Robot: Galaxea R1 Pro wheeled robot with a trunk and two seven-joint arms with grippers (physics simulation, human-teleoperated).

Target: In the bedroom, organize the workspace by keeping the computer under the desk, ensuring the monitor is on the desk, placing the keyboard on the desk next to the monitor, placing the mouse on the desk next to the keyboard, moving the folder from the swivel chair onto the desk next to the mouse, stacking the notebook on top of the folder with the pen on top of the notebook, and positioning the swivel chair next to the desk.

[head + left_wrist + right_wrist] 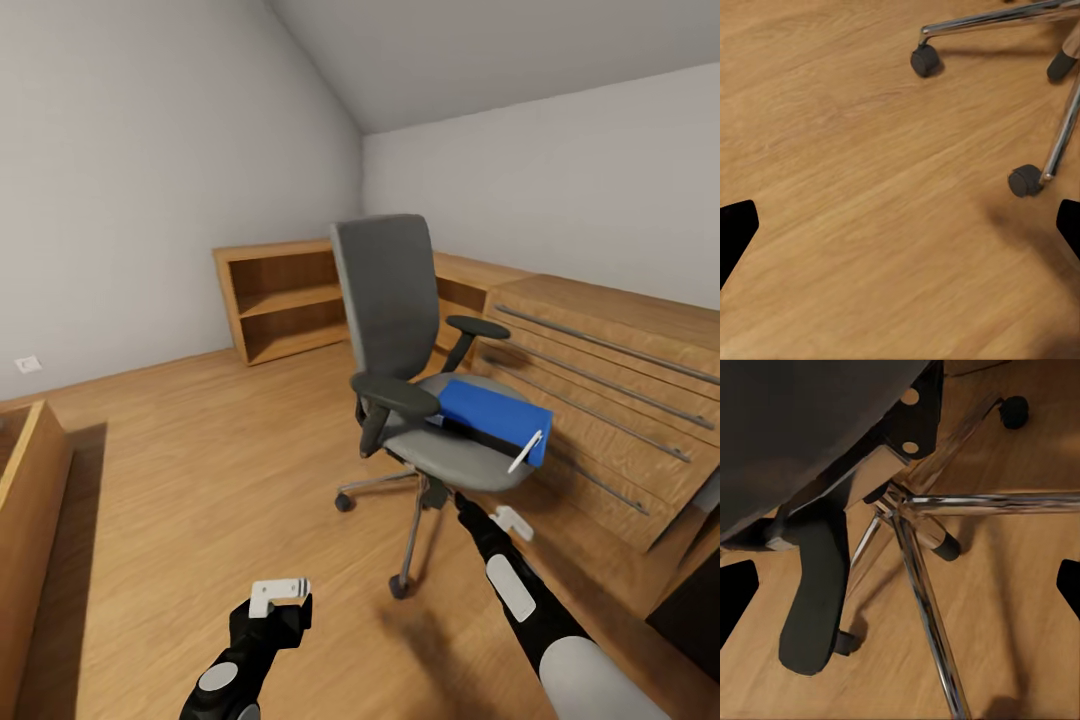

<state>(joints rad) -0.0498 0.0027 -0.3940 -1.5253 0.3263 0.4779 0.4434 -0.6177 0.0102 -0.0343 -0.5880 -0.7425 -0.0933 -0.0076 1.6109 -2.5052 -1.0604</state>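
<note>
The swivel chair (390,300) stands mid-room, grey seat turned to the right. The blue folder (492,410) lies on its seat, and the white pen (524,452) leans across the folder's near corner. My right gripper (447,497) reaches beneath the seat's front edge; in the right wrist view it is open (900,592), facing the seat's underside, a black lever (814,607) and the chrome base (916,577). My left gripper (280,592) hangs low over the floor, open (900,232), with a caster (924,60) ahead. Computer, desk, monitor, keyboard, mouse and notebook are out of view.
Low wooden shelving (285,300) lines the back wall. A slanted wooden panel with metal rails (600,380) stands close behind the chair on the right. Another wooden unit (30,500) sits at the left edge. Open wooden floor (200,470) lies left of the chair.
</note>
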